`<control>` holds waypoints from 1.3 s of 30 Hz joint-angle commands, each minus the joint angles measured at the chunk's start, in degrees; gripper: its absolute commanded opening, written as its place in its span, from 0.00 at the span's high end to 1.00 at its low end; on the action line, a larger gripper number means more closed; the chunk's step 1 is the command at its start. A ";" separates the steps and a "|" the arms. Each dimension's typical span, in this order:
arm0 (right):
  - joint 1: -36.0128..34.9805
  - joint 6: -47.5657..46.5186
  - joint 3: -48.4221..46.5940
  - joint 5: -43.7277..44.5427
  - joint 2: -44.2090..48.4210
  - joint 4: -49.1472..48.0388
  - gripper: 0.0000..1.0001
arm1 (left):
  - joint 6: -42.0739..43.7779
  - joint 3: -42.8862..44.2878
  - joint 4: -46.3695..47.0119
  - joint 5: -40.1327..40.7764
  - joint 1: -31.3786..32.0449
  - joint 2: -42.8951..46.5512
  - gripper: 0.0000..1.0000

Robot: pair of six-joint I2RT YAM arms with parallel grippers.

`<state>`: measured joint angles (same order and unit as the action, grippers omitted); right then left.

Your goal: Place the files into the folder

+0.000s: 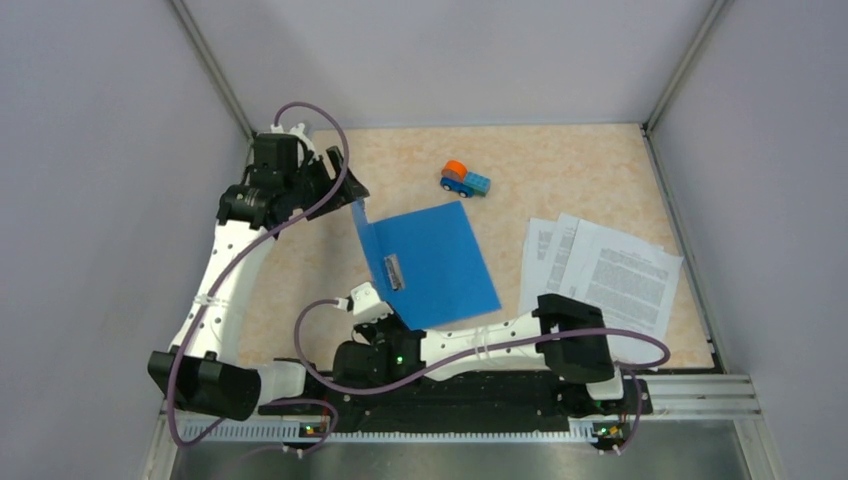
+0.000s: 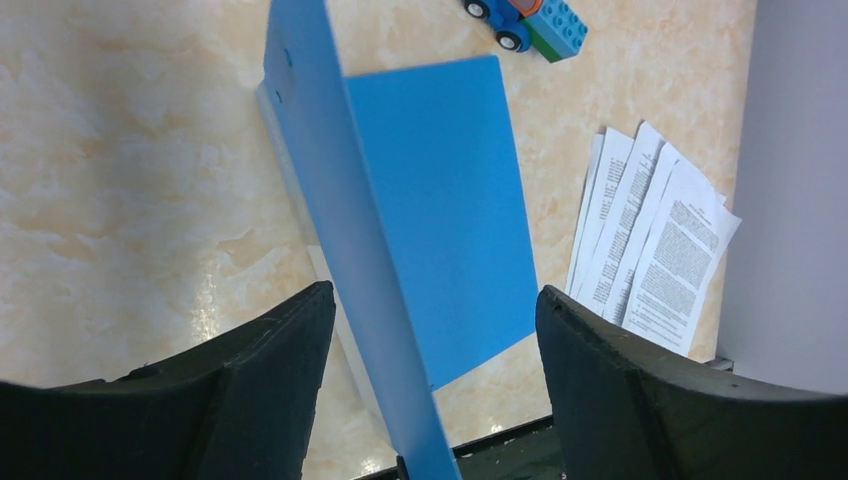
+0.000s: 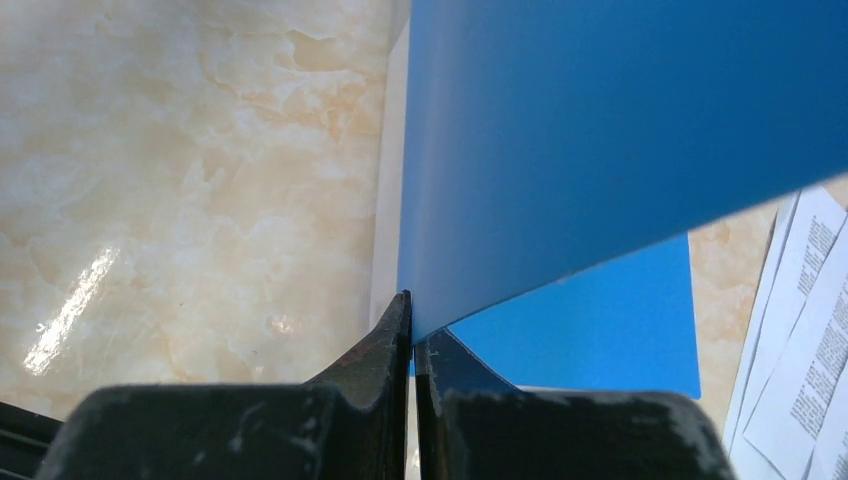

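Blocked: upright thin bright-blue plastic folder cover, standing mid-table.
Open: bare beige marbled tabletop beyond loose white printed sheets.

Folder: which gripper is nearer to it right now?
Right. The right gripper is shut on the raised cover of the folder; the left gripper hangs open beside that cover's far end, not touching.

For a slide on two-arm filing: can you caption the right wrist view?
Right hand pinches the raised cover of the blue folder; the files lie beside it on the table.
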<state>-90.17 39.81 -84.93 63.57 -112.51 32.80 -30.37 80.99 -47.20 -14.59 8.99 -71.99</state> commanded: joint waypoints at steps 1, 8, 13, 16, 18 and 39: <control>-1.53 -5.77 -4.69 2.98 -1.77 0.76 1.00 | 1.68 -1.76 0.38 0.67 0.56 -0.48 0.23; -1.92 -6.13 -6.30 1.84 -3.37 1.45 1.00 | 3.80 -5.08 -1.01 7.30 0.59 1.05 0.42; -2.44 -5.77 -8.06 0.70 -3.23 2.96 0.91 | 4.74 -7.37 -1.03 10.75 0.59 2.52 0.70; -2.94 -4.46 -8.62 -0.40 -2.61 4.49 0.65 | 4.92 -8.92 -0.41 11.20 0.59 3.36 0.85; -3.35 -3.66 -8.20 -1.25 -1.66 4.87 0.52 | 5.05 -9.83 0.21 11.00 0.59 3.69 0.95; -0.63 -5.58 9.12 -32.07 30.99 1.77 0.02 | 1.96 -15.42 13.52 -1.59 -0.88 3.61 1.00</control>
<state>-96.82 34.89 -77.12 38.96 -88.51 36.45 -27.44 66.02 -38.92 -12.25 8.99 -67.64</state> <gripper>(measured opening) 0.973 0.013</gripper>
